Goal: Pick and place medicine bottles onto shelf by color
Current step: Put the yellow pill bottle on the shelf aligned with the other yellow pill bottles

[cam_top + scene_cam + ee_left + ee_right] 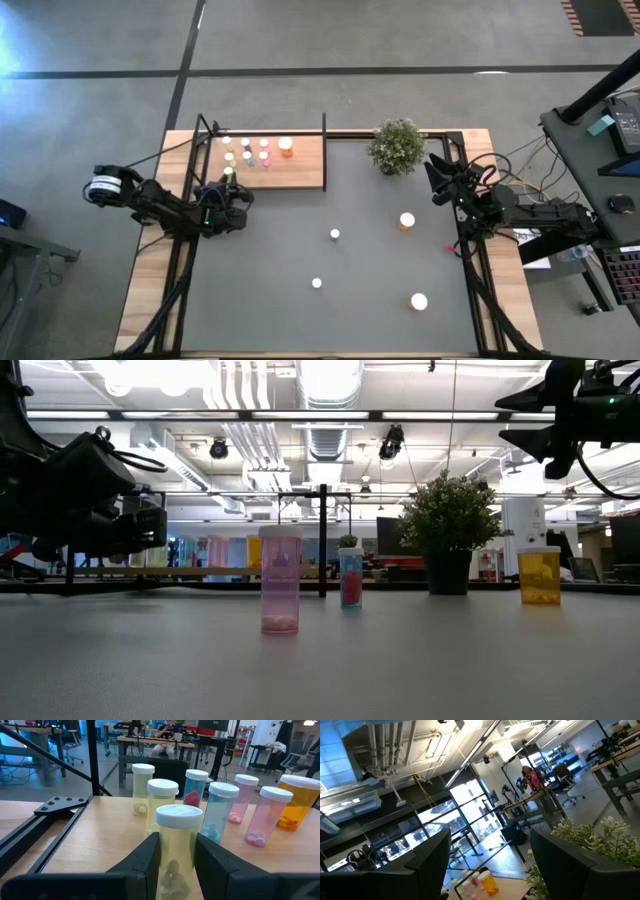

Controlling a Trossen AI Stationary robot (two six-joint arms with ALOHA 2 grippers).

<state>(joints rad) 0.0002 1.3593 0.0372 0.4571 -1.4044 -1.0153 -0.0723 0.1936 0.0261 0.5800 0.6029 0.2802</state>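
From above, the left gripper (229,180) sits at the shelf (300,172) edge, the plant (397,146) well away from it; its wrist view shows fingers (145,855) clamped on a yellow bottle (176,847) before others; the right gripper (490,865) is apart.

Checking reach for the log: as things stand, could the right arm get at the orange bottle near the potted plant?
Probably yes. The right gripper hangs open and empty beside the potted plant, and the orange bottle stands alone on bare tabletop nearby, nothing between them.
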